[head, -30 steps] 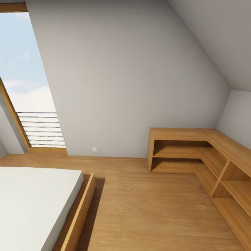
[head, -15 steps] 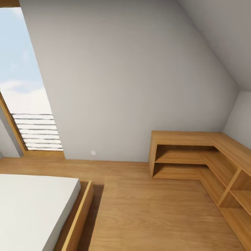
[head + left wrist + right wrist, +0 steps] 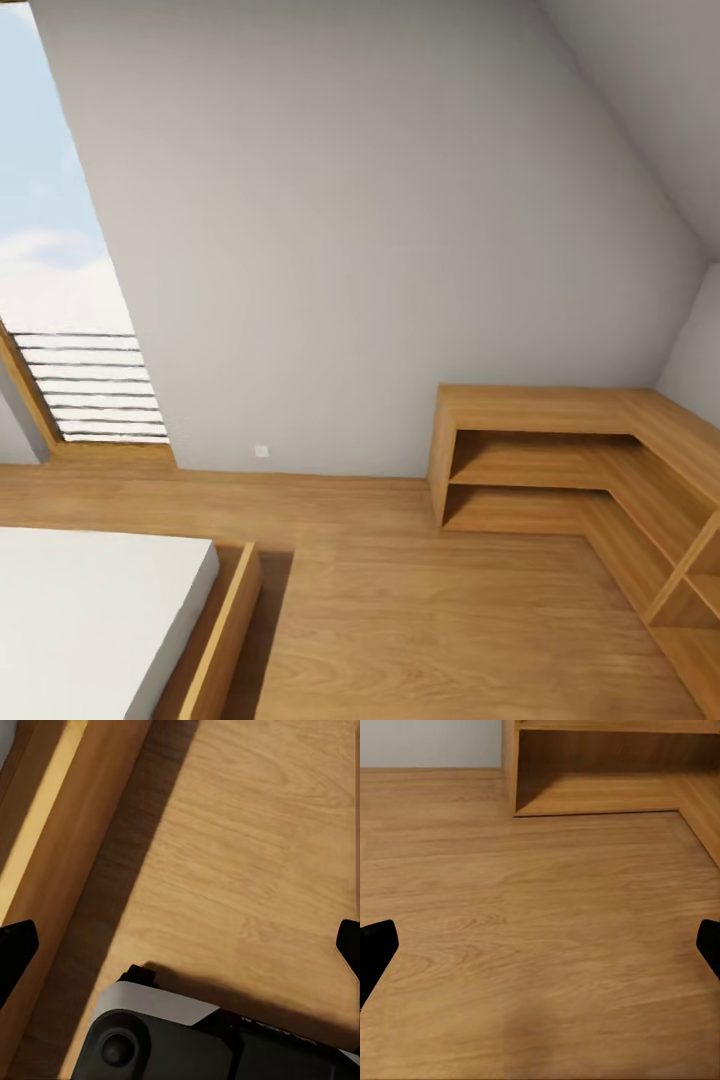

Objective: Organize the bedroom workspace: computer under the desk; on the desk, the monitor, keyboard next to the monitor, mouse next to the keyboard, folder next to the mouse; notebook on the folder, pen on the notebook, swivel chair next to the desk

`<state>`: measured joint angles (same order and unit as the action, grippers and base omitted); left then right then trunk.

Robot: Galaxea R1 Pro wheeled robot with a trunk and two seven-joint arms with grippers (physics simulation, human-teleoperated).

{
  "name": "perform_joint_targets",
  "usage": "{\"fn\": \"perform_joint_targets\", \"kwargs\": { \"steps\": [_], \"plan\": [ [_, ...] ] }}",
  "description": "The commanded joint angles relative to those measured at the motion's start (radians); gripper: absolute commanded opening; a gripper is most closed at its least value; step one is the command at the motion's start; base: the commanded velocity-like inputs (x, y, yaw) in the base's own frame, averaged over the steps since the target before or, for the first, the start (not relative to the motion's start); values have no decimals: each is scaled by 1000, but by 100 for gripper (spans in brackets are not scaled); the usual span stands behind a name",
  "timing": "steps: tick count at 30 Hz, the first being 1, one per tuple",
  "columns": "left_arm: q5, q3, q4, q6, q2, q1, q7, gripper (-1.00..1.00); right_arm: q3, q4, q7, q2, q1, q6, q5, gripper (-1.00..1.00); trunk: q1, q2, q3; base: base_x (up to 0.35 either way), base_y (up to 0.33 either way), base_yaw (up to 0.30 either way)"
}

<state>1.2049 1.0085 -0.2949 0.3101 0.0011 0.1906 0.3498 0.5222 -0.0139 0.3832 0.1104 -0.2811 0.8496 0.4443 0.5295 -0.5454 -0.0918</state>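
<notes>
Facing sloped grey wall [image 3: 380, 230] in bedroom; wood floor [image 3: 440, 620] lies open between bed [image 3: 90, 610] edge at left and corner shelf unit [image 3: 560, 460] at right. Left claw [image 3: 180, 945] wide, right claw [image 3: 540, 949] wide, both over floor.

An attic bedroom in a home: sloped pale grey wall [image 3: 380, 220], tall window, white-mattressed bed [image 3: 90, 610], wooden corner shelving [image 3: 560, 450], light wood floor [image 3: 430, 620].
</notes>
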Motion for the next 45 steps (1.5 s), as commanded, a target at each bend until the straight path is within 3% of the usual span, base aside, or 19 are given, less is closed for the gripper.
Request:
{"fn": "perform_joint_targets", "kwargs": {
  "steps": [1,28,45],
  "plan": [
    [7,8,-1,4,0,1,6,100,9,-1,6,0,-1,2,4,100,1,-2,-2,329,0,-71],
    [7,8,-1,4,0,1,6,100,10,-1,5,0,-1,2,2,100,1,-2,-2,323,-45,-248],
    [5,8,-1,5,1,1,6,100,10,-1,5,0,-1,3,2,100,1,-2,-2,56,-7,-269]
  ]
}}
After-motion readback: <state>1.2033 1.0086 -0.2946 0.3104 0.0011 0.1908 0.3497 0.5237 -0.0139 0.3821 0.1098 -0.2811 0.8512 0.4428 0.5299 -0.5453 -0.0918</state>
